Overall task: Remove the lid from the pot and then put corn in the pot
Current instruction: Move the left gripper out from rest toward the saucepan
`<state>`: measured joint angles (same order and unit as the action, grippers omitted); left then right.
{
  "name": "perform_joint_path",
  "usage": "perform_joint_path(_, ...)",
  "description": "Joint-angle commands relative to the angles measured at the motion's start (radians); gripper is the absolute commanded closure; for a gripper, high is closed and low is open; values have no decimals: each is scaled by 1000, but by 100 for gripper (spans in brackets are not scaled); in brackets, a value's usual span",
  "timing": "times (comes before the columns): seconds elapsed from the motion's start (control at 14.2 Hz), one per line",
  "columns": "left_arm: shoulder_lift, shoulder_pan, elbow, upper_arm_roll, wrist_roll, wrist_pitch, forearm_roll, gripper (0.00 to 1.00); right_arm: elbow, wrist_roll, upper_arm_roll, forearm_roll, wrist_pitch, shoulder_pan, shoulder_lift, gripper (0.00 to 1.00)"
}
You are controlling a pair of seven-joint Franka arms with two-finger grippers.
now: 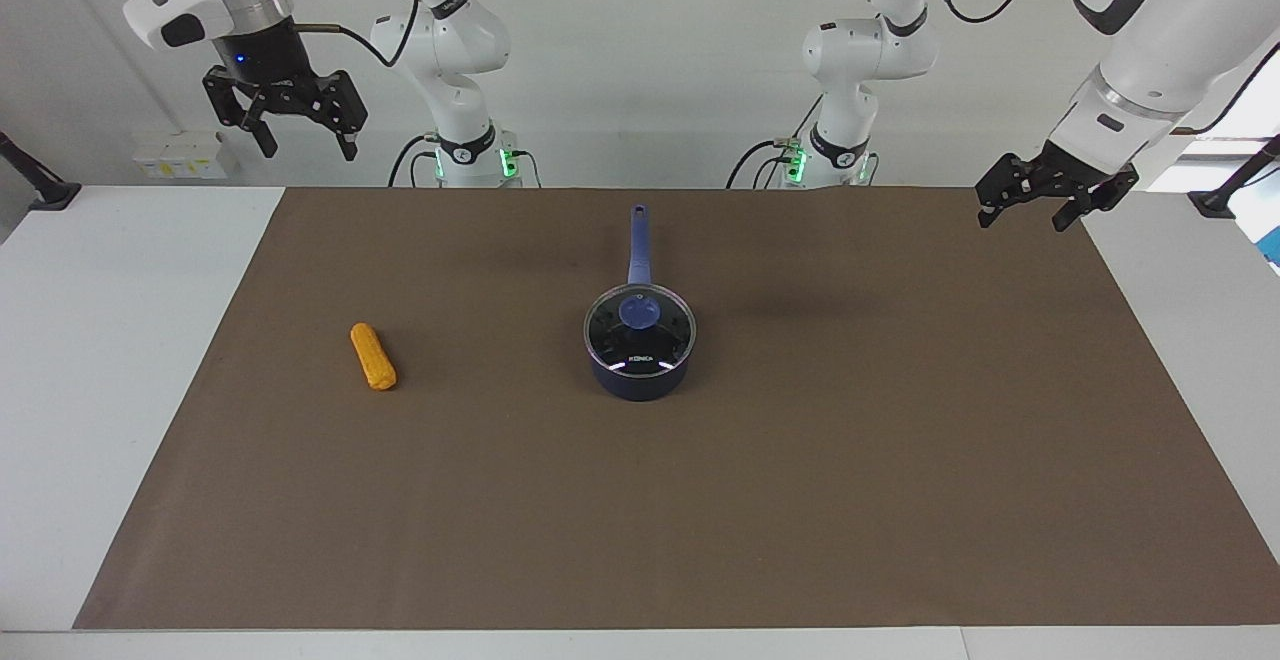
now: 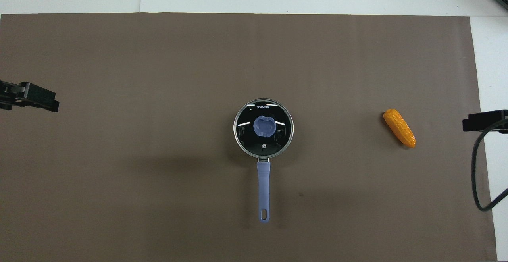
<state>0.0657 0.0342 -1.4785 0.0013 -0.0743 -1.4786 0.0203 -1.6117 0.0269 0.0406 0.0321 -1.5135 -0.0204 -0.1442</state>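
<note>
Facing view. My right gripper [image 1: 297, 135] hangs high over the right arm's end of the table, fingers spread, holding nothing. My left gripper [image 1: 1030, 205] hangs over the edge of the brown mat [image 1: 900, 460] at the left arm's end, fingers also spread and empty. The pot [image 1: 640, 372] stands on the middle of the mat. Its long handle [image 1: 638, 240] runs straight toward the robots, so the pot's long axis lies along the near-far line of the table. The lid [image 1: 640, 328] sits flat on the pot, blue knob [image 1: 639, 313] at centre. The corn [image 1: 373, 356] lies flat on the mat, well apart from the pot, toward the right arm's end. Its long axis is slightly slanted off the near-far line.

Overhead view. Only the tips of my left gripper [image 2: 37, 97] and right gripper [image 2: 482, 121] show at the sides. The pot handle [image 2: 263, 190] points toward the robots. The lid [image 2: 263, 133] covers the pot fully. The corn [image 2: 399, 128] lies near my right gripper's tip, its farther end angled toward the pot.
</note>
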Motion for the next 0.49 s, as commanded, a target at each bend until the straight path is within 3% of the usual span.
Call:
perform_joint_path(0.0, -4, 12, -5, 11, -7, 12, -2, 0, 3, -21, -1, -3, 3, 5, 2, 0)
perform_joint_path(0.42, -9, 12, -20, 9, -1, 9, -2, 0, 1, -21, -1, -4, 3, 5, 2, 0)
